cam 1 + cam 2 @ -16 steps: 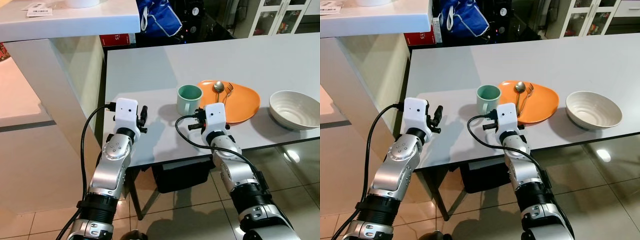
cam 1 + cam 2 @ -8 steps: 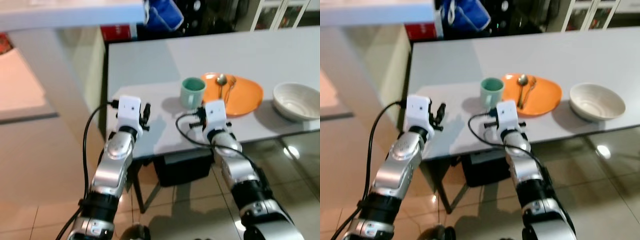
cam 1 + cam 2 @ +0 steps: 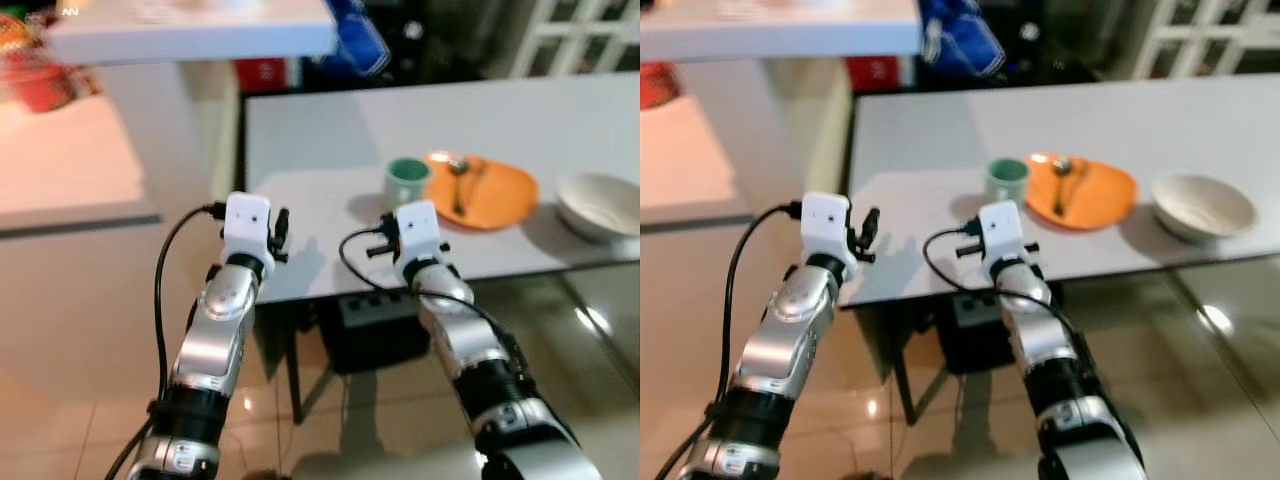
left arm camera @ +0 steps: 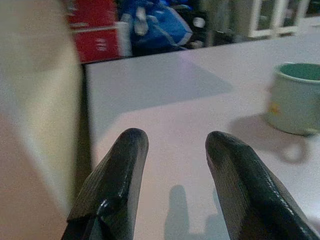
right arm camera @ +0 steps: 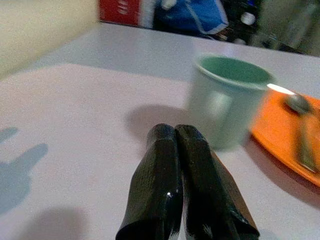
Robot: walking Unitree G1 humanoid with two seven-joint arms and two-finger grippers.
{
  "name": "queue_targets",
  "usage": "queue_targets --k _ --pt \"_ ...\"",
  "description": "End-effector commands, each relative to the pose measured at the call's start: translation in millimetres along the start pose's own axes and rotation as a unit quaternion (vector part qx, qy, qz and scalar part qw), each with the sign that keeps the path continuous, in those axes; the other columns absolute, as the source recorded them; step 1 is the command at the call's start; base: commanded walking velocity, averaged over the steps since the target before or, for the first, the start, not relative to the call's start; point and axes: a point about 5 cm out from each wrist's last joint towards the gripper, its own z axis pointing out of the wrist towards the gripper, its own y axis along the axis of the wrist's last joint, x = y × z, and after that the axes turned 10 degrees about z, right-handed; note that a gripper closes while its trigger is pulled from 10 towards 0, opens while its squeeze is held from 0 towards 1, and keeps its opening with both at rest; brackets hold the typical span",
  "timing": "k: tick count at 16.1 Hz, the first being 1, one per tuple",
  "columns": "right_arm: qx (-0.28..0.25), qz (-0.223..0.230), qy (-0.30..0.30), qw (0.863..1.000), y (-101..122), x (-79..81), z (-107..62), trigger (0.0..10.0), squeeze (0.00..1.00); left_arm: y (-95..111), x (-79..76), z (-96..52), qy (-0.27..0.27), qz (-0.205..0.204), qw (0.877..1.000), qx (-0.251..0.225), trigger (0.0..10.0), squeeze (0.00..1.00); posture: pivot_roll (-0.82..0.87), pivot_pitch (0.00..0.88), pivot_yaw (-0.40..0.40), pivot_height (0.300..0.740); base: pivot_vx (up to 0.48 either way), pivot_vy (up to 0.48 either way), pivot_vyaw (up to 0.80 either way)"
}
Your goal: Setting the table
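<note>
Matt table (image 3: pixel 330 140) – glossy floor tiles (image 3: pixel 90 380), metal spoon (image 5: pixel 299 104)

Both my eye views are smeared with motion blur, worst toward the edges. The bench (image 3: pixel 330 140) is unevenly lit from overhead; my arms throw soft shadows onto its near edge. Glare spots shine on the floor tiles (image 3: pixel 1215 318) below the bench's right end. Behind the bench the room falls dark. My wrist views are dim, grainy and softly focused.

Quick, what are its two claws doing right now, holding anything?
Left gripper: open, holding nothing.
Right gripper: shut, holding nothing.
</note>
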Motion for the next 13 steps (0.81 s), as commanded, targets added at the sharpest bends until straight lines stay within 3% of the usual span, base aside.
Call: queue_targets --k 1,13 --pt "-0.007 -0.003 0.0 1.0 2.8 -0.3 0.5 10.0 0.0 5.3 -3.8 1.7 -0.006 0.003 1.0 -0.008 10.0 0.0 0.01 0.002 0.029 0.74 0.0 0.0 -0.79" --pt "-0.015 -0.006 0.016 1.0 6.7 4.1 3.7 10.0 0.0 6.4 -6.1 2.2 -0.015 -0.002 1.0 -0.011 10.0 0.0 0.02 0.01 0.018 0.74 0.0 0.0 -0.76"
